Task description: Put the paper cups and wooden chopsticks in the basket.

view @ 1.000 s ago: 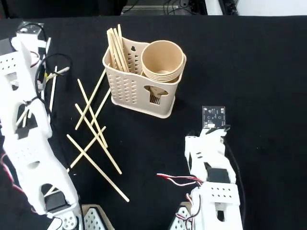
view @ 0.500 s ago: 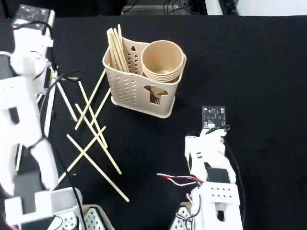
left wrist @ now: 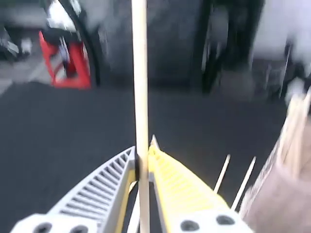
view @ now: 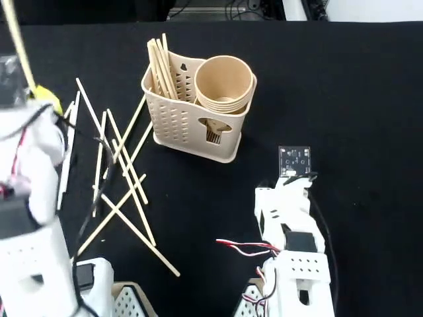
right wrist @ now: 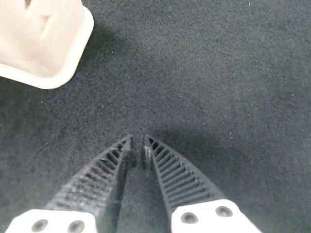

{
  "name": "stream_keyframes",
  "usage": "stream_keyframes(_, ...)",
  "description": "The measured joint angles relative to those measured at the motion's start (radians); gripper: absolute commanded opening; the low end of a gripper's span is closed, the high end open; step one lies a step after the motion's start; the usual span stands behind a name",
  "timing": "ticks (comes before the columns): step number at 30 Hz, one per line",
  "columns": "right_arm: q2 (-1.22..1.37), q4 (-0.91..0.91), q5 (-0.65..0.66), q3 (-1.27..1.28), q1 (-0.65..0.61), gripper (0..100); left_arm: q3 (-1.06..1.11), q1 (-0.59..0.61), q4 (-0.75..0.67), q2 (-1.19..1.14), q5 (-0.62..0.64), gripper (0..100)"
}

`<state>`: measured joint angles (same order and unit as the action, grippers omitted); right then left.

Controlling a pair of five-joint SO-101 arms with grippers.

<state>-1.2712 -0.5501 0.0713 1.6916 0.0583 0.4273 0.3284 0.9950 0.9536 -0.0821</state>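
Note:
A beige perforated basket (view: 184, 122) stands at the table's centre back, holding stacked paper cups (view: 224, 83) and several wooden chopsticks (view: 160, 67). More loose chopsticks (view: 125, 178) lie crossed on the black cloth to its left. My left gripper (left wrist: 144, 151) is raised at the far left and is shut on one chopstick (left wrist: 140, 82), which stands upright (view: 16, 39) above the arm. My right gripper (right wrist: 137, 144) rests low over bare cloth in front of the basket (right wrist: 41, 41), shut with nothing between its fingers.
The left arm's white body (view: 26, 218) fills the left edge of the table. The right arm (view: 291, 231) sits at the front right with red and white wires beside it. Bare black cloth stretches to the right of the basket.
The left arm has swung up from the loose chopsticks, lifting one chopstick upright. Several loose chopsticks shifted on the cloth. The right arm has not moved.

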Motion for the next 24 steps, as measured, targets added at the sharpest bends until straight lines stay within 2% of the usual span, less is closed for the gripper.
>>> stream_keyframes(5, 0.000, 0.000, 0.000, 0.000, 0.000, 4.1, 0.238, -0.069, -0.354, 0.183, 0.199, 3)
stream_keyframes(8, 0.000, 0.000, 0.000, 0.000, 0.000, 4.1, 0.339, -0.157, -0.597, 0.203, 0.236, 3)
stream_keyframes(11, 0.000, 0.000, 0.000, 0.000, 0.000, 4.1, 0.348, -0.252, -0.804, 0.167, 0.239, 3)
stream_keyframes(17, 0.000, 0.000, 0.000, 0.000, 0.000, 4.1, 0.272, -0.405, -0.855, -0.066, 0.247, 3)
stream_keyframes(24, 0.000, 0.000, 0.000, 0.000, 0.000, 4.1, 0.216, -0.427, -0.855, -0.394, 0.345, 3)
